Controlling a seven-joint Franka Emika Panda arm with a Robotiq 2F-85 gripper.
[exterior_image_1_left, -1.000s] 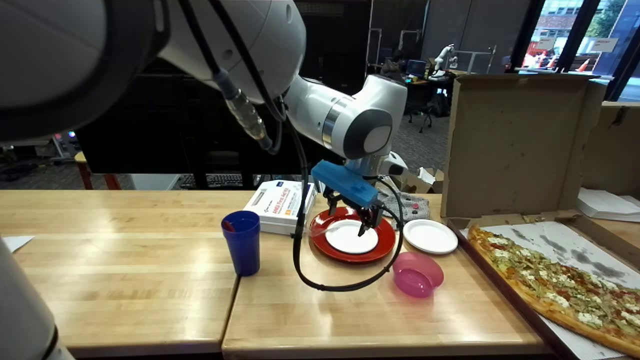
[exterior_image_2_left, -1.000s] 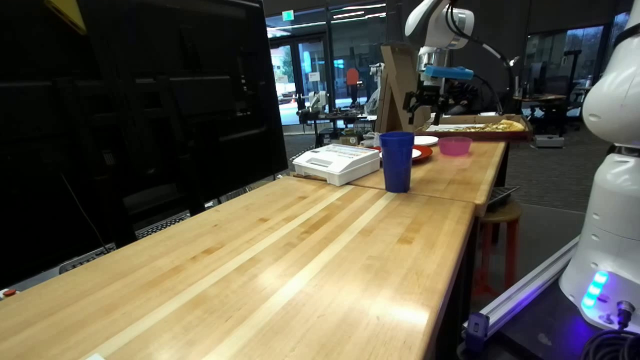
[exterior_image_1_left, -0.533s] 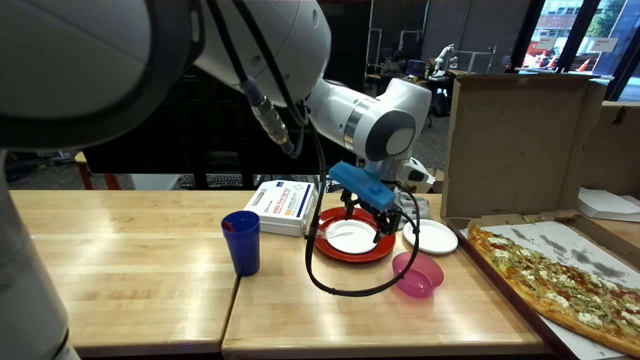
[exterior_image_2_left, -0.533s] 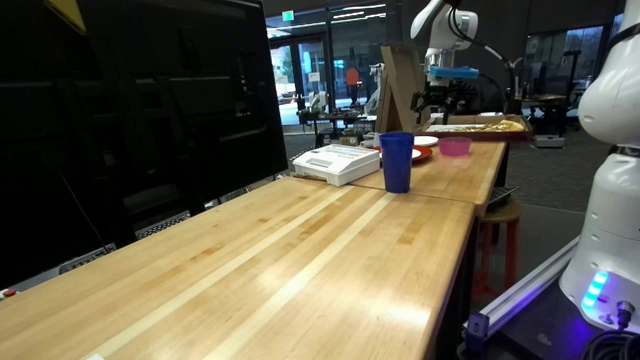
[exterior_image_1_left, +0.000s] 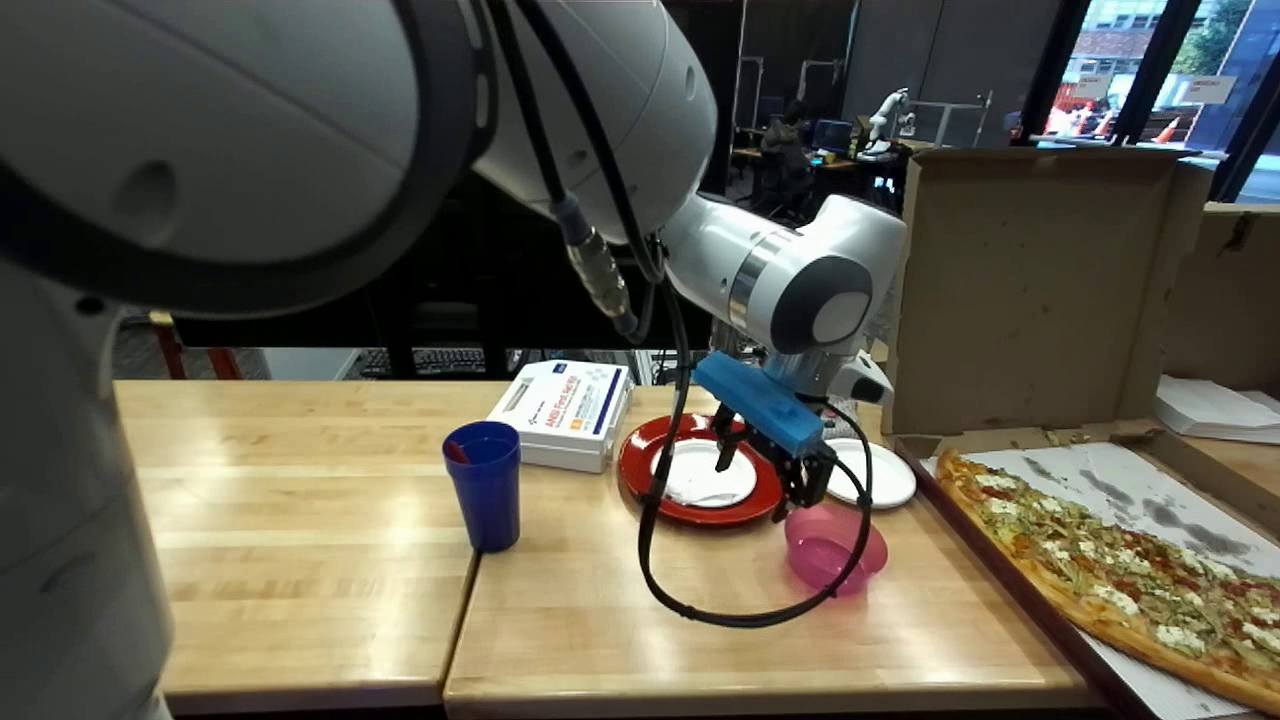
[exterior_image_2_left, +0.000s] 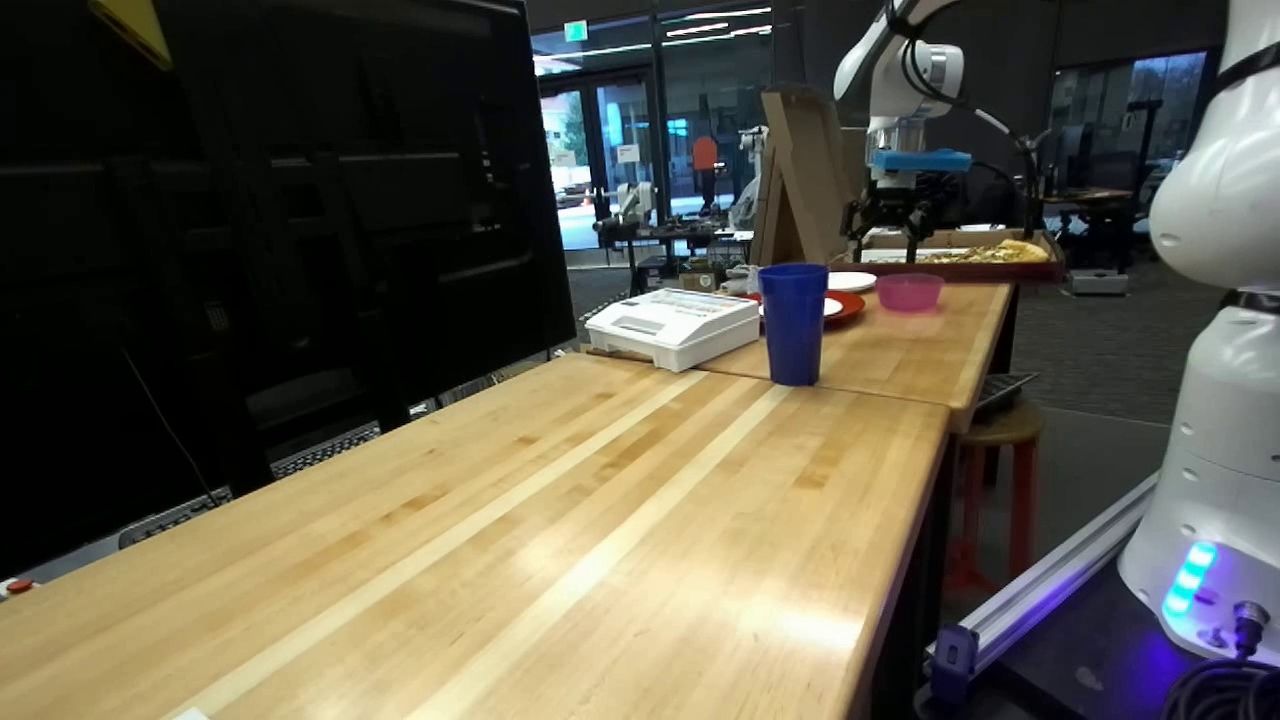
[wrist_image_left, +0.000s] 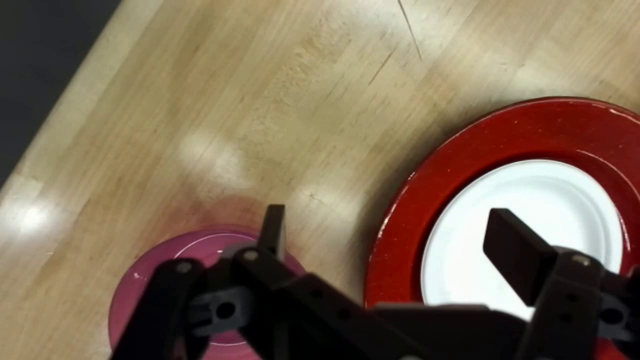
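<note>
My gripper (exterior_image_1_left: 752, 487) is open, with nothing between its fingers. It hangs above the table, between a red plate (exterior_image_1_left: 710, 517) and a pink bowl (exterior_image_1_left: 822, 545). A small white plate (exterior_image_1_left: 705, 472) lies on the red plate. In the wrist view the gripper (wrist_image_left: 387, 230) has one finger over the edge of the pink bowl (wrist_image_left: 131, 300) and the other over the white plate (wrist_image_left: 460, 250) on the red plate (wrist_image_left: 397, 250). The gripper's body hides part of both. In an exterior view the gripper (exterior_image_2_left: 883, 250) is above tabletop height, behind the blue cup.
A blue cup (exterior_image_1_left: 485, 505) with something red inside stands near the table seam. A white first aid kit (exterior_image_1_left: 560, 410) lies behind it. Another white plate (exterior_image_1_left: 885, 480) lies beside the red plate. An open pizza box, lid (exterior_image_1_left: 1040, 290) upright, holds pizza (exterior_image_1_left: 1110, 570). A cable (exterior_image_1_left: 740, 622) loops below the gripper.
The arm has moved to the right and lower in both exterior views, bringing the gripper from over the red plate towards the pink bowl. The gripper stays open. The objects have not moved.
</note>
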